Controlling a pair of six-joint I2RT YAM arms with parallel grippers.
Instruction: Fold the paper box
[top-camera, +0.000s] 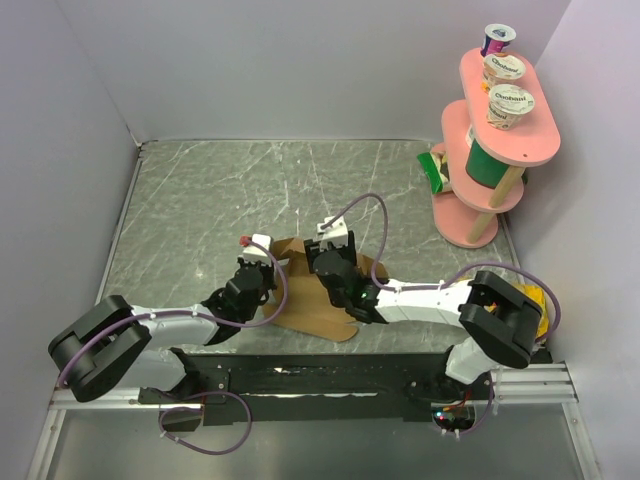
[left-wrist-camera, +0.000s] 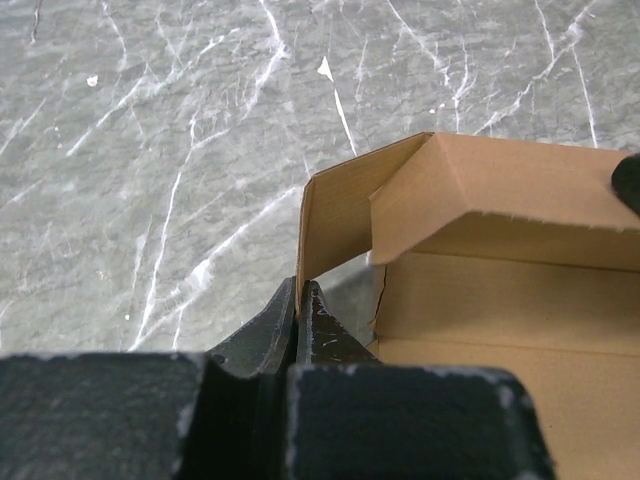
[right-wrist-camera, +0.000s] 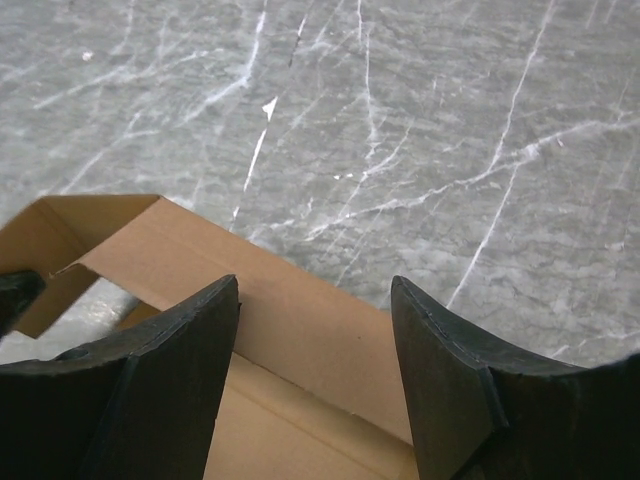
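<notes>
The paper box is plain brown cardboard, partly folded, lying near the table's front edge between both arms. My left gripper is shut on the box's raised left side wall, pinched between its fingertips. An inner flap leans over the box floor. My right gripper is open, its jaws wide apart above the box's far wall, touching nothing visibly. The left end of the box shows in the right wrist view.
A pink three-tier stand with yogurt cups and a green can stands at the back right. A green packet lies by its base. Grey walls enclose the marbled table.
</notes>
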